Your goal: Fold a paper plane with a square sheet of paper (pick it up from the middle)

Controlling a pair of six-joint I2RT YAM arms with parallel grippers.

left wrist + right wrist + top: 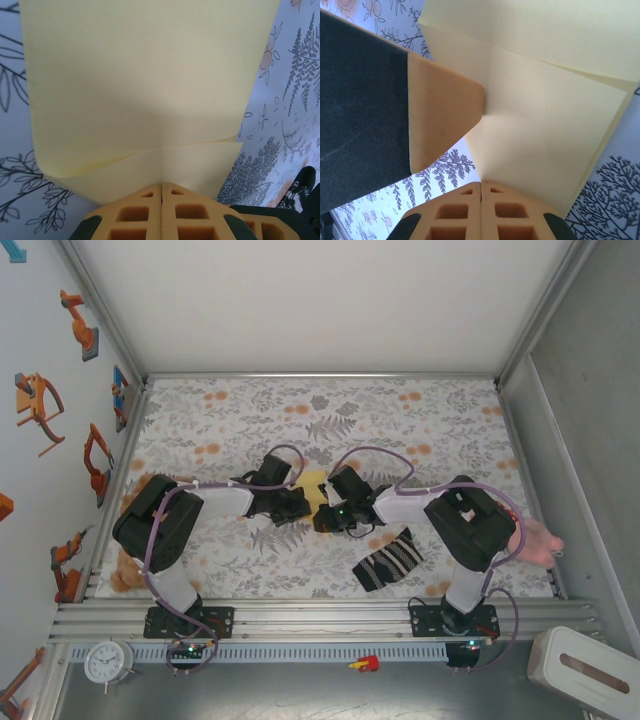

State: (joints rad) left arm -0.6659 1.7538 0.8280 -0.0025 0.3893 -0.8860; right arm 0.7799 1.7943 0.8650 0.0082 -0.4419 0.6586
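Pale-yellow square sheet of paper [312, 487] is located over the middle of the bench [250, 410], which carries a floral-printed cover. The left arm [160, 525] reaches in from the near left corner and the right arm [470, 525] from the near right corner; the two meet at the sheet. The sheet is doubled over. In the left wrist view, one layer curls over another and a loose edge runs across its width. In the right wrist view, two layers overlap at an angle. A black-and-white striped sock [388, 560] lies flat near the near edge of the bench, right of centre, apart from the sheet and just beside the right arm. Left claw [161, 186]: fingers together, clamped on one edge of the sheet. Right claw [481, 184]: fingers together, clamped on another edge of the sheet. In the right wrist view, one orange finger [445, 115] of the left claw touches the face of the sheet at its tip.
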